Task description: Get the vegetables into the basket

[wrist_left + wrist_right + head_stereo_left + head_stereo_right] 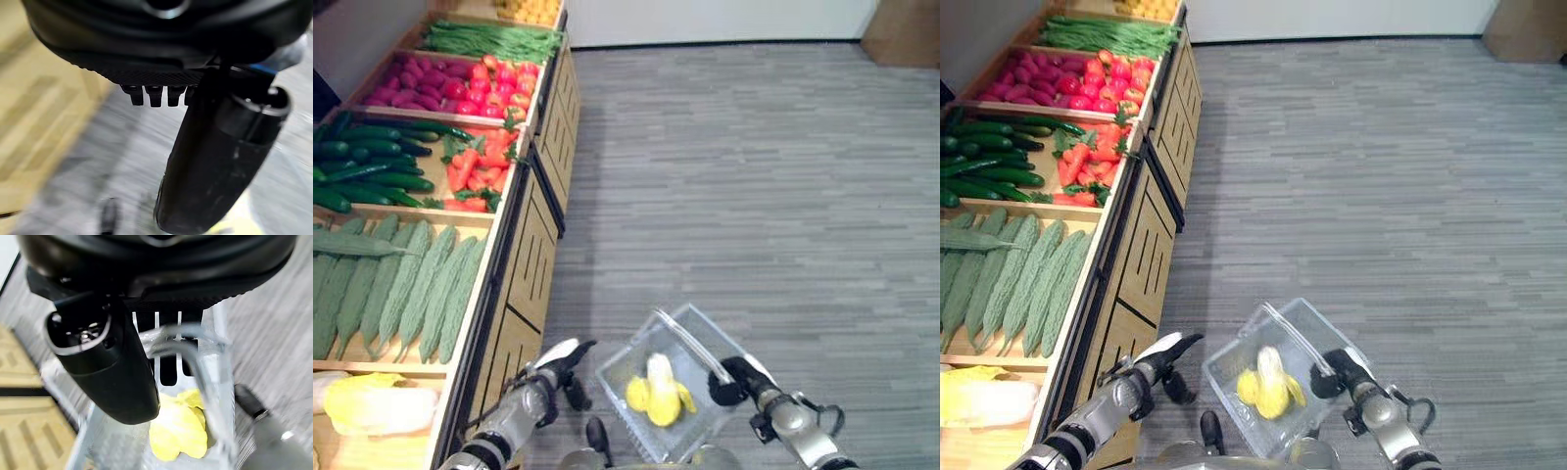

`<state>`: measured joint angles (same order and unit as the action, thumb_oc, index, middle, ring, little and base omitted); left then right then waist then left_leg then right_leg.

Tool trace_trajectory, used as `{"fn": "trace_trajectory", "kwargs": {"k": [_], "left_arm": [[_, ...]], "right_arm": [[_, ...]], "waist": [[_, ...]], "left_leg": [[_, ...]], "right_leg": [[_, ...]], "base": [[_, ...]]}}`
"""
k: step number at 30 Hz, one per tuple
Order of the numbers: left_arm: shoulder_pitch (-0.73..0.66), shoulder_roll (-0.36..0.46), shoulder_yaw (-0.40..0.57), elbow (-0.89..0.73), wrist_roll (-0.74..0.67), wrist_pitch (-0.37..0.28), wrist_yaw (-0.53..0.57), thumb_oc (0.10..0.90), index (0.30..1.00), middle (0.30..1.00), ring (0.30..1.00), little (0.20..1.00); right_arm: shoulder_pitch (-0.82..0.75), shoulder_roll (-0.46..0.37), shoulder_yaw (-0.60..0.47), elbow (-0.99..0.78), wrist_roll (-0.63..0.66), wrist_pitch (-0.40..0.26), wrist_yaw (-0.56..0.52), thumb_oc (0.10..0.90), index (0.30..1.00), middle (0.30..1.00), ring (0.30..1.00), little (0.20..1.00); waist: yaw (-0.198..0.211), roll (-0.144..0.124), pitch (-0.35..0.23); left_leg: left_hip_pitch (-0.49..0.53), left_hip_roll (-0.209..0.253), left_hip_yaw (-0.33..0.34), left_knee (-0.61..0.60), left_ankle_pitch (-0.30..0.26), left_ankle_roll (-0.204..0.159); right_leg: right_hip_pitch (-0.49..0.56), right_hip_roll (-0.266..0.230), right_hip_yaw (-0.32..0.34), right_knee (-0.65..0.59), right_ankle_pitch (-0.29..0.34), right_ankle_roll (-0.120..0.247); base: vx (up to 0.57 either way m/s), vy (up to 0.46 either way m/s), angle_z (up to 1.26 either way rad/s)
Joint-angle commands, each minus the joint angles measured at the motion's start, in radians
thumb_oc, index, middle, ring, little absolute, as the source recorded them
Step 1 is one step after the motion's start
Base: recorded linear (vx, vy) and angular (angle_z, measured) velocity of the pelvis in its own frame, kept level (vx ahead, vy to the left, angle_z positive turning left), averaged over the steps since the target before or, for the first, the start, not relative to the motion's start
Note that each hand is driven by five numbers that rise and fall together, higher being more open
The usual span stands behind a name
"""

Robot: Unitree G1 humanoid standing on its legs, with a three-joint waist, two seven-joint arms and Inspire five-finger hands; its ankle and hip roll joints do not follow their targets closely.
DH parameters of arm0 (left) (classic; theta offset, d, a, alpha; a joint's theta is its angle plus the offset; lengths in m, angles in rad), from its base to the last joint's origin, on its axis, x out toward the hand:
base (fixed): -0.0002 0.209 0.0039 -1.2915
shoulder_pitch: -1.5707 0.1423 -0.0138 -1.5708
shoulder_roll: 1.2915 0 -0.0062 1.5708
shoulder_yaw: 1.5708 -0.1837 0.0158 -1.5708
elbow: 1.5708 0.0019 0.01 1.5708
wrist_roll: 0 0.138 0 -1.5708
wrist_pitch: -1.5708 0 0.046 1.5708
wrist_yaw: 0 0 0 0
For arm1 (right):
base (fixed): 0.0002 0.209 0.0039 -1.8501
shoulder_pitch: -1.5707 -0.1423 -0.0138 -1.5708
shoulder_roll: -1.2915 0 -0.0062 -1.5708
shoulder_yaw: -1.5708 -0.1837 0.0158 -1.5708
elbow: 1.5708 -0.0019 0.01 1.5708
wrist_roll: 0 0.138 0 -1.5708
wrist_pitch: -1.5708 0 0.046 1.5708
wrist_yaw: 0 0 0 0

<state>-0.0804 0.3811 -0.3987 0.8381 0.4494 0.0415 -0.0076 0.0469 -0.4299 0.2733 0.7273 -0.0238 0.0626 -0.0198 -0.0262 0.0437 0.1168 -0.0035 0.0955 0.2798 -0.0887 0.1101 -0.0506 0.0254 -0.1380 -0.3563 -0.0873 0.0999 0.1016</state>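
Observation:
A clear plastic basket [623,349] hangs low over the grey floor in front of me. Its handle [195,363] runs through my right hand [734,380], whose fingers curl round it. Inside lies a yellow and white leafy cabbage [658,390], also seen past the fingers as a yellow cabbage [178,432]. My left hand [563,368] hovers just left of the basket, beside the stand's front, with relaxed fingers and nothing in it. On the wooden stand's nearest shelf lies another pale yellow cabbage [367,401].
The wooden produce stand [524,264] runs along my left. It holds bitter gourds [401,284], cucumbers [362,162], carrots [480,166], red tomatoes or apples, purple roots [416,86] and green beans [489,39]. Grey floor [754,176] stretches to the right.

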Motion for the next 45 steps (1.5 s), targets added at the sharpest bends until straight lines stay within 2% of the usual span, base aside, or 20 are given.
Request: {"fn": "trace_trajectory", "kwargs": {"k": [1, 9, 14, 17, 18, 24, 45], "left_arm": [[-0.057, 0.036, 0.016, 0.128, -0.026, 0.002, 0.053, 0.9, 1.0, 1.0, 1.0, 1.0], [-0.061, -0.038, 0.034, 0.341, -0.048, 0.022, 0.07, 0.9, 1.0, 1.0, 1.0, 1.0], [-0.044, -0.058, 0.098, 0.409, -0.118, 0.032, 0.079, 0.9, 1.0, 1.0, 1.0, 1.0], [-0.042, -0.068, 0.091, 0.442, -0.104, 0.037, 0.069, 0.9, 1.0, 1.0, 1.0, 1.0], [-0.001, -0.206, 0.158, 0.541, -0.422, -0.017, 0.065, 0.9, 1.0, 1.0, 1.0, 1.0], [0.007, -0.202, 0.186, 0.542, -0.453, -0.018, 0.075, 0.9, 1.0, 1.0, 1.0, 1.0], [0.006, -0.228, 0.168, 0.535, -0.464, -0.022, 0.069, 0.9, 1.0, 1.0, 1.0, 1.0]], "right_arm": [[-0.078, -0.012, -0.066, 0.075, 0.021, -0.054, -0.072, 0.4, 0.3, 0.3, 0.3, 0.3], [-0.116, 0.04, -0.081, 0.395, 0.076, -0.044, -0.085, 0.4, 0.3, 0.3, 0.3, 0.3], [-0.117, 0.058, -0.102, 0.482, 0.09, -0.039, -0.075, 0.4, 0.3, 0.3, 0.3, 0.3], [-0.123, 0.067, -0.105, 0.523, 0.096, -0.037, -0.073, 0.4, 0.3, 0.3, 0.3, 0.3], [-0.082, 0.202, 0.011, 0.605, 0.163, -0.066, 0.004, 0.4, 0.3, 0.3, 0.3, 0.3], [-0.068, 0.207, -0.01, 0.607, 0.185, -0.071, -0.005, 0.4, 0.3, 0.3, 0.3, 0.3], [-0.074, 0.217, -0.004, 0.616, 0.181, -0.067, -0.006, 0.4, 0.3, 0.3, 0.3, 0.3]], "waist": [[0.013, -0.051, -0.024], [0.01, -0.052, -0.033], [0.013, -0.054, -0.037], [0.012, -0.055, -0.04], [-0.033, -0.08, -0.077], [-0.037, -0.078, -0.08], [-0.025, -0.079, -0.07]], "left_leg": [[0.04, 0.016, 0.009, 0.001, -0.052, -0.052], [0.052, 0.015, 0.013, 0.001, -0.056, -0.05], [0.052, 0.014, 0.012, 0.001, -0.057, -0.048], [0.054, 0.013, 0.01, 0.001, -0.057, -0.048], [0.146, -0.087, -0.21, 0.001, -0.108, 0.011], [0.151, -0.09, -0.205, 0.001, -0.11, 0.012], [0.15, -0.103, -0.205, 0.001, -0.117, 0.024]], "right_leg": [[0.009, -0.05, 0.018, 0.006, -0.016, 0.081], [0.014, -0.046, 0.023, 0.006, -0.02, 0.077], [0.014, -0.045, 0.024, 0.006, -0.021, 0.076], [0.017, -0.044, 0.025, 0.005, -0.022, 0.076], [0.083, 0.062, 0.276, 0.001, -0.052, 0.016], [0.084, 0.059, 0.281, 0.002, -0.049, 0.019], [0.078, 0.047, 0.28, 0.003, -0.04, 0.032]], "base": [[0.02, 0.018, 0.1], [0.0, 0.001, 0.01], [0.0, -0.004, -0.02], [0.01, -0.005, -0.01], [0.0, 0.0, 0.0], [0.0, 0.011, -0.01], [0.0, 0.009, 0.0]]}}
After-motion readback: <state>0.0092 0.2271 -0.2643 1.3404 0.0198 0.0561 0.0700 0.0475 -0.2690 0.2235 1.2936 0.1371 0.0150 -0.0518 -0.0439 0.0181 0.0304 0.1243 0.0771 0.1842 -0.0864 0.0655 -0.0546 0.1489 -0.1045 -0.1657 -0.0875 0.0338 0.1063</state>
